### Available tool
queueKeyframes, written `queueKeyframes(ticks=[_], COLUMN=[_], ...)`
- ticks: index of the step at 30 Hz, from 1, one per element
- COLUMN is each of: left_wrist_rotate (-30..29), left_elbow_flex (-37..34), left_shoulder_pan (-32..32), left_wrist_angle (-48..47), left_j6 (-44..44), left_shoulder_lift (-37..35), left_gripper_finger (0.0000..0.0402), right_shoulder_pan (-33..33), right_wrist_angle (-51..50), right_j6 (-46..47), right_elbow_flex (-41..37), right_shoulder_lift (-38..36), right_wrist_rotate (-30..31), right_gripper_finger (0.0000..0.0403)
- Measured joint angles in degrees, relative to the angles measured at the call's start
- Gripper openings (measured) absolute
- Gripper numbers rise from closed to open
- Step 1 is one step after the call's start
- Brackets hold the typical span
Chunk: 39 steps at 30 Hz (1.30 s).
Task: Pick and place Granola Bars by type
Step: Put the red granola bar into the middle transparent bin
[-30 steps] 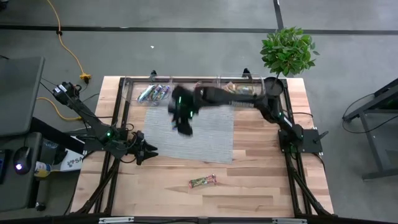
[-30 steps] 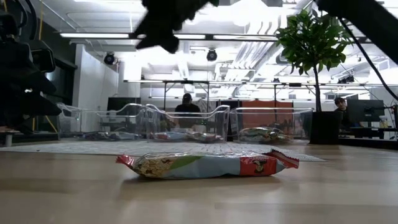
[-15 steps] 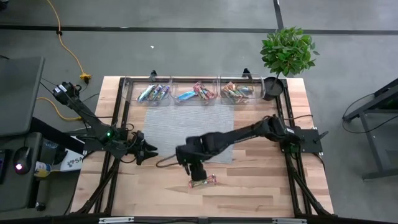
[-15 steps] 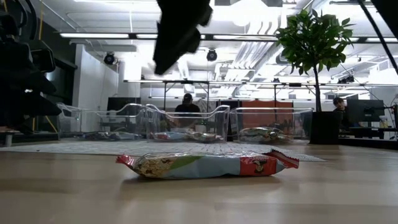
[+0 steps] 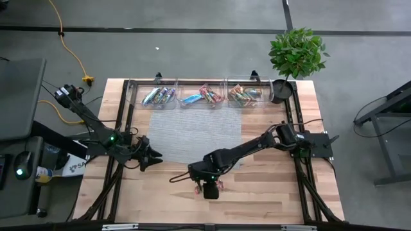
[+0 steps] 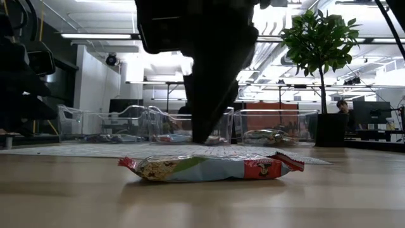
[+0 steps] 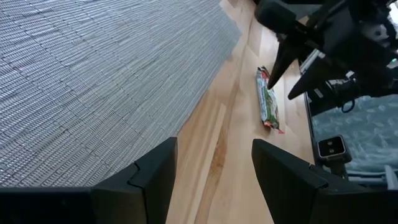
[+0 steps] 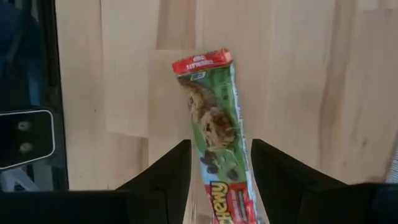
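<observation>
While the dark left gripper (image 5: pixel 151 157) waits at about nine o'clock on the pale wooden table (image 5: pixel 270 199), off the left edge of the grey woven mat (image 5: pixel 199 135), its fingers (image 7: pixel 155 177) stand apart with nothing between them. Moving rightward, the one loose green-and-red foil-wrapped granola bar (image 5: pixel 209 187) lies flat on bare wood at about six o'clock, just past the mat's near edge. It looks light and thin, with a slick crinkly wrapper over a fairly stiff core, so it would likely slide or twist under a glancing touch; pinching across its narrow width near the middle seems the safest hold, clear of the limp crimped ends. The right gripper (image 8: pixel 219 180) hangs directly over it, pointing straight down, fingers (image 8: pixel 163 177) parted and straddling the bar's long sides, not yet closed on it. That arm reaches in low from three o'clock. At twelve o'clock, three clear plastic bins (image 5: pixel 203 95) hold sorted bars.
</observation>
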Motion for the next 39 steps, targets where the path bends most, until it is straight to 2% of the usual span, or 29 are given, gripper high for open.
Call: queueKeyframes(ticks=[13, 20, 27, 32, 39], left_wrist_rotate=[0.9, 1.3, 1.2, 1.1, 1.0], left_elbow_flex=[0.0, 0.0, 0.0, 0.0, 0.0], left_shoulder_pan=[0.0, 0.0, 0.0, 0.0, 0.0], left_wrist_angle=[0.0, -0.3, -0.7, -0.6, -0.6], left_j6=[0.0, 0.0, 0.0, -0.1, -0.1], left_shoulder_lift=[0.0, 0.0, 0.0, 0.0, 0.0], left_gripper_finger=[0.0206, 0.0206, 0.0206, 0.0206, 0.0206], right_shoulder_pan=[1.7, 0.1, -0.6, -1.1, -0.9], right_wrist_angle=[2.0, 3.8, 4.0, 4.0, 4.2], right_j6=[0.1, 0.0, -1.1, -1.8, -5.9], right_elbow_flex=[-3.2, -3.2, -3.2, -3.2, -3.2], right_shoulder_lift=[0.0, 0.0, 0.0, 0.0, 0.0], right_wrist_rotate=[0.7, -4.0, -6.8, -4.4, 0.4], right_gripper_finger=[0.0152, 0.0153, 0.0193, 0.0214, 0.0216])
